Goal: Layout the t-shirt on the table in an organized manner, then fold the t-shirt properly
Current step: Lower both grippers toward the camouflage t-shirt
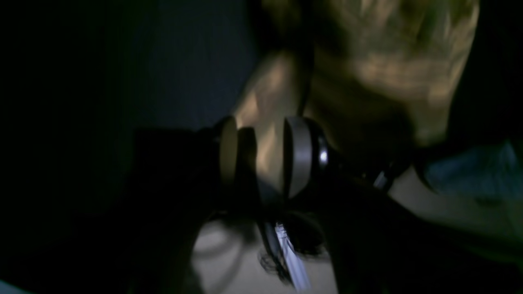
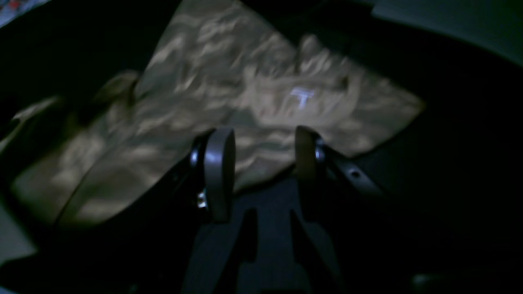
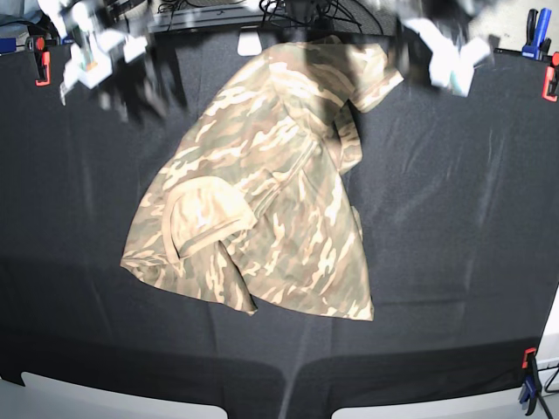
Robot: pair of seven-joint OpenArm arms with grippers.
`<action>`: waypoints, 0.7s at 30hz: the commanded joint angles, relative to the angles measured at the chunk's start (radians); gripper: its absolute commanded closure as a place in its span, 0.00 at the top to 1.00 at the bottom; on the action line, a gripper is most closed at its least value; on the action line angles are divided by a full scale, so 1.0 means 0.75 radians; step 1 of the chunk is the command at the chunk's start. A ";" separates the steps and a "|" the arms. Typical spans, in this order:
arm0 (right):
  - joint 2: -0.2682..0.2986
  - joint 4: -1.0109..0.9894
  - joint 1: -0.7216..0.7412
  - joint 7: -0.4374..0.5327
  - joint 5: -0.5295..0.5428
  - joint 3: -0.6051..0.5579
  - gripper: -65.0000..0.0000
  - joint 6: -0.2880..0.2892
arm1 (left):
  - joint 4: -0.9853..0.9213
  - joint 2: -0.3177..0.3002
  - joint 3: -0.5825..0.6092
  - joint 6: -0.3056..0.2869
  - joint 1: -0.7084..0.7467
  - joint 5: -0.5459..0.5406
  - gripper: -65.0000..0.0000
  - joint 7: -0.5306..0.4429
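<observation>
The camouflage t-shirt [image 3: 262, 201] lies crumpled on the black table [image 3: 454, 218], with its tan collar [image 3: 210, 218] turned toward the lower left and one sleeve [image 3: 376, 78] at the upper right. My left gripper [image 1: 264, 157] hovers near the shirt [image 1: 388, 61]. Its jaws stand apart and tan cloth shows through the gap. The left arm [image 3: 441, 48] is a blur at the far right edge of the table. My right gripper [image 2: 261, 157] is open above the shirt's edge [image 2: 229, 90], holding nothing. The right arm [image 3: 96, 52] is blurred at the far left.
Red clamps [image 3: 41, 63] [image 3: 550, 83] and a blue clamp [image 3: 531, 30] pin the cloth at the far corners. Another clamp [image 3: 527, 388] sits at the near right. Cables [image 3: 297, 13] run behind the far edge. Bare black cloth surrounds the shirt.
</observation>
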 commanded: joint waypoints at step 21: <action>-0.429 0.020 0.490 -0.904 0.474 0.004 0.37 0.007 | -0.418 -0.005 -0.001 -0.007 -0.969 -0.089 0.27 -0.039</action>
